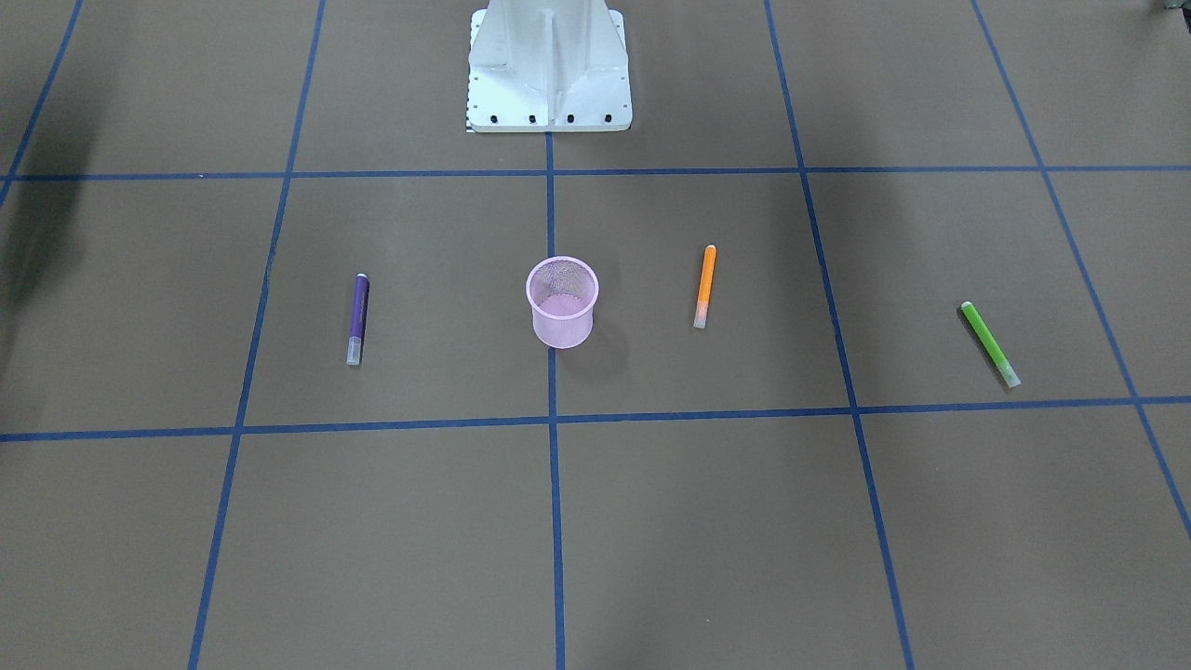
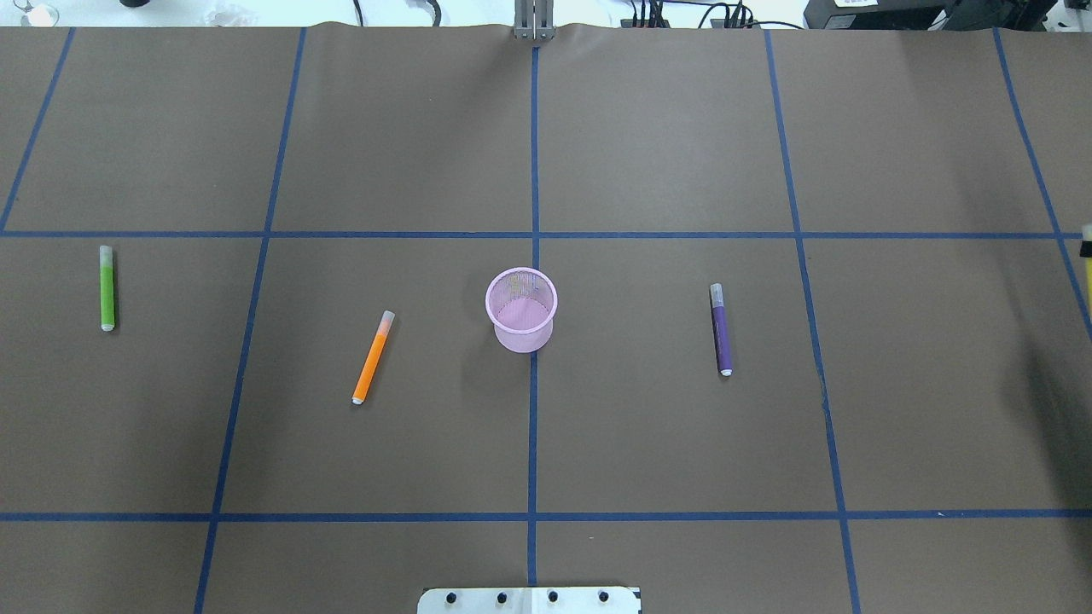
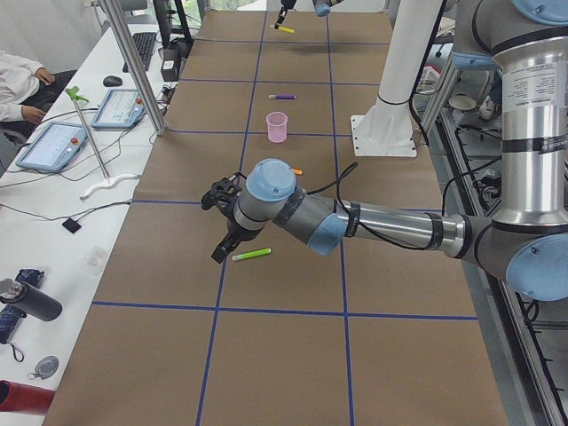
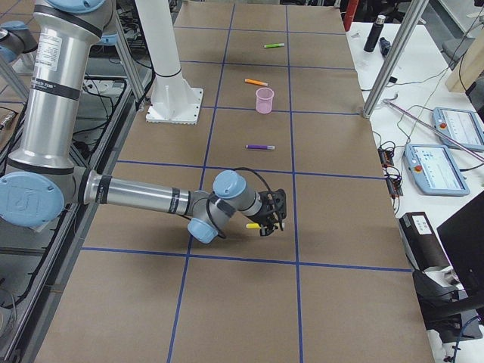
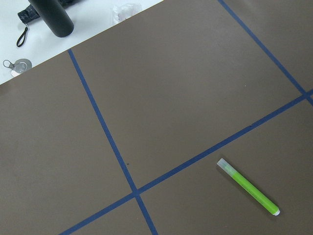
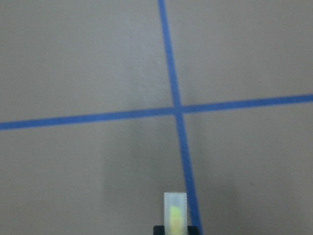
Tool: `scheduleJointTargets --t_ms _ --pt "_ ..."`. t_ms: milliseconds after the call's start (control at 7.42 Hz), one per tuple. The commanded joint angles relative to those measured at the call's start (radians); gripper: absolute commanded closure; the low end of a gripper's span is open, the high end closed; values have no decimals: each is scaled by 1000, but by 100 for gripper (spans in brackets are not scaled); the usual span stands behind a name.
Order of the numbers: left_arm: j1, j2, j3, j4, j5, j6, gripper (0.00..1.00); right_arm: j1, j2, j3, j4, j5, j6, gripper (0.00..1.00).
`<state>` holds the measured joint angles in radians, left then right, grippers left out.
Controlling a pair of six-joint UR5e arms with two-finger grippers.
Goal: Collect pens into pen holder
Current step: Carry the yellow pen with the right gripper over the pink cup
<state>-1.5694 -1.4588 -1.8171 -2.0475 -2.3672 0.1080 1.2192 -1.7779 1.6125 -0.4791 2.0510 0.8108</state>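
**Yellow pen in the right fingers, holder off to the robot's left**

Front-facing view: the pink mesh pen holder point(image 1: 562, 307) stands upright mid-bench point(image 1: 651, 521). The purple pen point(image 1: 358, 319) lies flat on one side of it, and the orange pen point(image 1: 705, 287) and green pen point(image 1: 991, 344) lie flat on the other. All 3 are apart from it.

Overhead: a sliver of the yellow pen point(image 2: 1088, 260) shows at the right edge. From there the holder lies toward the robot's left, beyond the purple pen.

Exterior left: the left arm's fingers point(image 3: 224, 244) hang just beside the green pen. I cannot tell whether they are spread or closed.

Exterior right: the right arm's fingers point(image 4: 266, 221) meet the yellow pen, well apart from the holder.

Left wrist: the green pen lies diagonally, lower right of centre.

Right wrist: the yellow pen's pale cap juts in from the bottom edge. I judge these fingers to be grasping it.
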Motion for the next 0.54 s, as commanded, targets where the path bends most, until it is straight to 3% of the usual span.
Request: scheduleJointTargets --t_ms 0,404 --pt "0 0 2 -58 -4 -4 0 -71 125 79 1 26 8 100" --pt "101 -15 1 -65 -1 -7 0 -209 315 130 -1 -15 126 100"
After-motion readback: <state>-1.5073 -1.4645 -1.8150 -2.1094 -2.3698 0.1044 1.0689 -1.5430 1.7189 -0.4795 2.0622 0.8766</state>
